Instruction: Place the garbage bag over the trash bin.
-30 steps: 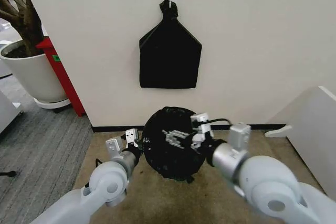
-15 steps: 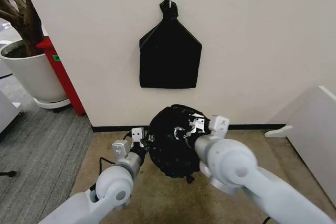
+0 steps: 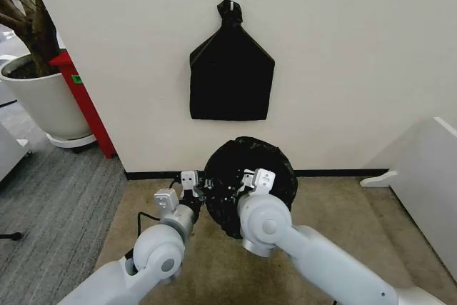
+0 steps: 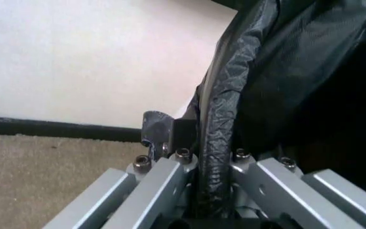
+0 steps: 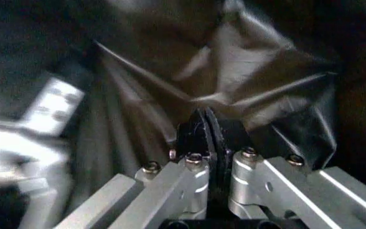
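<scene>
Cream wall behind, tan carpet underfoot. A flat black bundle hangs on the wall from a hook; not the working item.

Garbage bag: glossy, crinkled, sits as a rounded black mass on the floor at the wall's foot, between the two arms. The trash bin is presumably under it; none of its cream plastic is visible, so how far the bag is seated over the rim cannot be told.

Left gripper: at the bag's left edge. The left wrist view has its fingers closed on a rolled fold of the film.

Right gripper: at the bag's front, mid-mass. In its own wrist view, the pads are pressed together on a pinch of plastic.

Judgement: stretching-over step. Best done by keeping both pinches firm, spreading the edges apart evenly, and pulling down gently; thin film tears or slips under a lopsided tug.
</scene>
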Motion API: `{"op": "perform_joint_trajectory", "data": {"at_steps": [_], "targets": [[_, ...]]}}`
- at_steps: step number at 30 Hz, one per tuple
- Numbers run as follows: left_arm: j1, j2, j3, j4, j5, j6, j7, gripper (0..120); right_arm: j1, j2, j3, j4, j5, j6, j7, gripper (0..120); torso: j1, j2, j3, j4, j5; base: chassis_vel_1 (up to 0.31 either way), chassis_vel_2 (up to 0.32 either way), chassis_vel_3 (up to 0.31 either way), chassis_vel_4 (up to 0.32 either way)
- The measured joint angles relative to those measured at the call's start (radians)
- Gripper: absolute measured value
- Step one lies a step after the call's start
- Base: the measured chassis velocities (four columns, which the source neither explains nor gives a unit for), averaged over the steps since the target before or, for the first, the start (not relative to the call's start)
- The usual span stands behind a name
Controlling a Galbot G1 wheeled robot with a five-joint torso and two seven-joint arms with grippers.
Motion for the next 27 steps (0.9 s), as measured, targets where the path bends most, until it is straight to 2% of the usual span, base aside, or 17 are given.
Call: {"op": "perform_joint_trajectory", "data": {"at_steps": [5, 8, 18, 27], "targets": [[-0.004, -0.005, -0.008, 0.011, -0.002, 0.0, 0.008, 0, 0.079, -0.063, 0.019, 0.053, 0.073, 0.007, -0.009, 0, 0.0, 0.0, 0.0, 0.0, -0.0001, 0.0, 0.0, 0.0, 0.0], [-0.005, -0.013, -0.009, 0.012, -0.007, 0.0, 0.013, 0, 0.129, -0.086, 0.023, 0.023, 0.098, -0.006, -0.009, 0, 0.0, 0.0, 0.0, 0.0, -0.0001, 0.0, 0.0, 0.0, 0.0], [-0.021, -0.018, -0.01, 0.006, -0.015, 0.0, 0.014, 0, 0.09, -0.026, -0.016, -0.105, 0.014, -0.035, -0.012, 0, 0.0, 0.0, 0.0, 0.0001, 0.0002, 0.0, 0.0, 0.0, 0.0], [-0.034, -0.034, -0.008, 0.019, -0.01, 0.0, 0.017, 0, 0.078, -0.026, -0.009, -0.069, 0.039, -0.041, 0.004, 0, 0.0, 0.0, 0.0, 0.0, 0.0001, 0.0, 0.0, 0.0, 0.0]]}}
